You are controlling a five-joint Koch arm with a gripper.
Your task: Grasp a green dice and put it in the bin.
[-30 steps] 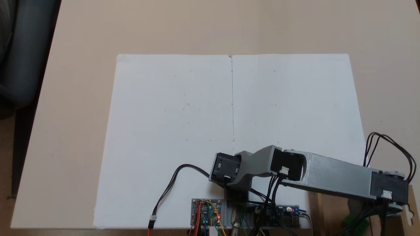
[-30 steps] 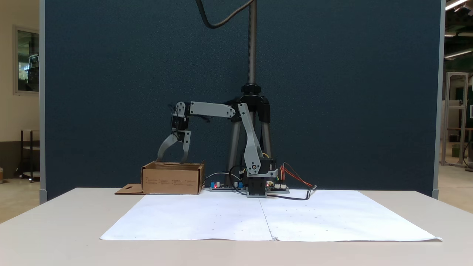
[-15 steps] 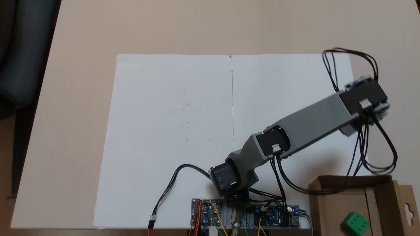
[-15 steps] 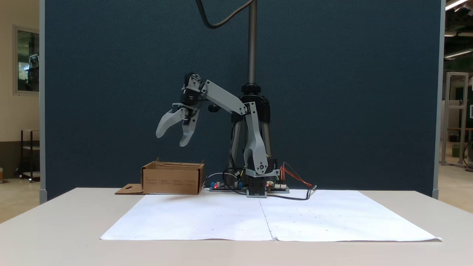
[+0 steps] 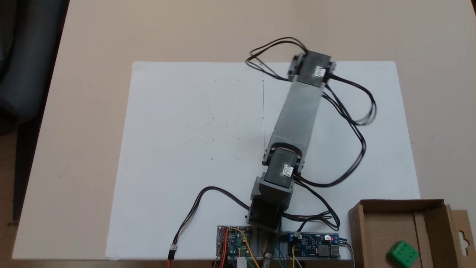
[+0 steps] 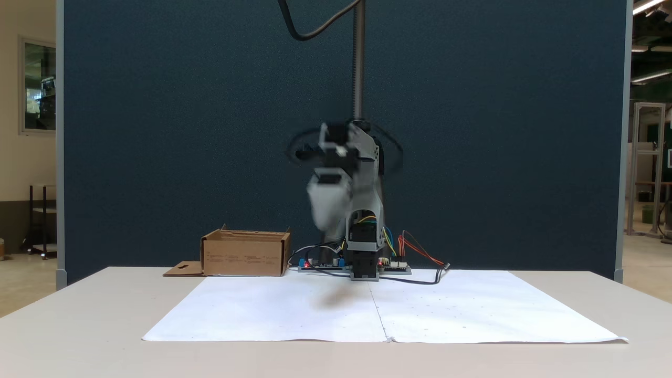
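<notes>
Moved: your arm is swinging away from the bin toward the paper's middle.
Dice: green dice is lying inside the bin.
End effector: blurred; you cannot tell its opening.

Green dice: smooth plastic with a slight sheen. Bin: matt brown corrugated cardboard. Arm: matt grey plastic links, black servo housings. Table: smooth, matt beige top. Sheet: white paper, matt. Backdrop panel: dark blue, rough-textured fabric.
</notes>
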